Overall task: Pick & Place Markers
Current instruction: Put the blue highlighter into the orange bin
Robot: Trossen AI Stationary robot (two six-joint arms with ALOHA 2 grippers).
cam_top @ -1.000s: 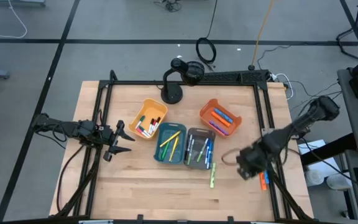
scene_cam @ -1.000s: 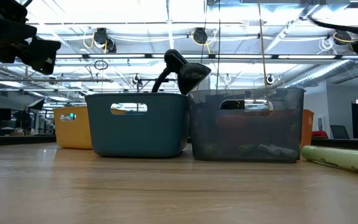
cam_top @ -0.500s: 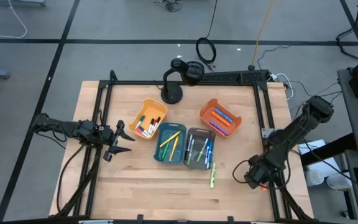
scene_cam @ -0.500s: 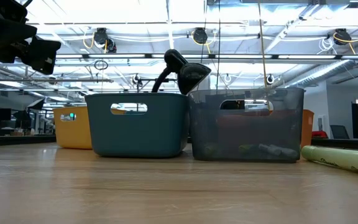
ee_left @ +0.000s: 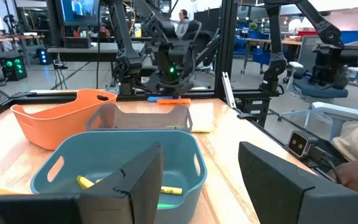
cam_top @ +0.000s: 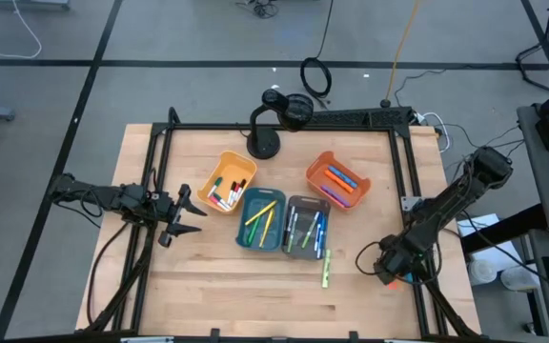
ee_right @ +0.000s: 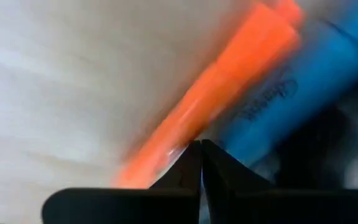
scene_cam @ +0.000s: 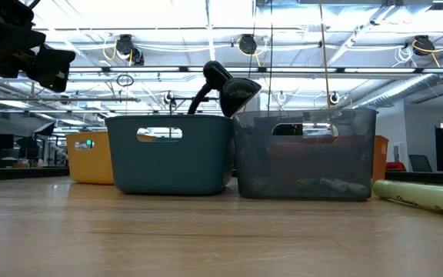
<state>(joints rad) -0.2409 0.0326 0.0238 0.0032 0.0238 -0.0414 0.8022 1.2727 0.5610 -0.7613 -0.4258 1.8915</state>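
Two markers, an orange marker [ee_right: 210, 99] and a blue marker [ee_right: 291, 93], lie touching at the table's [cam_top: 217, 295] near right edge under your right gripper [ee_right: 201, 152], its fingers pressed together, empty. Your left gripper [ee_left: 201, 171] waits parted at far left, bins [cam_top: 260, 219] between.

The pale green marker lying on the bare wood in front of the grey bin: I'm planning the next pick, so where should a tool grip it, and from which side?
Judging by its pose, grip the pale green marker mid-barrel from straight above, fingers closing across its width. It lies flat, clear of the grey plastic bin.
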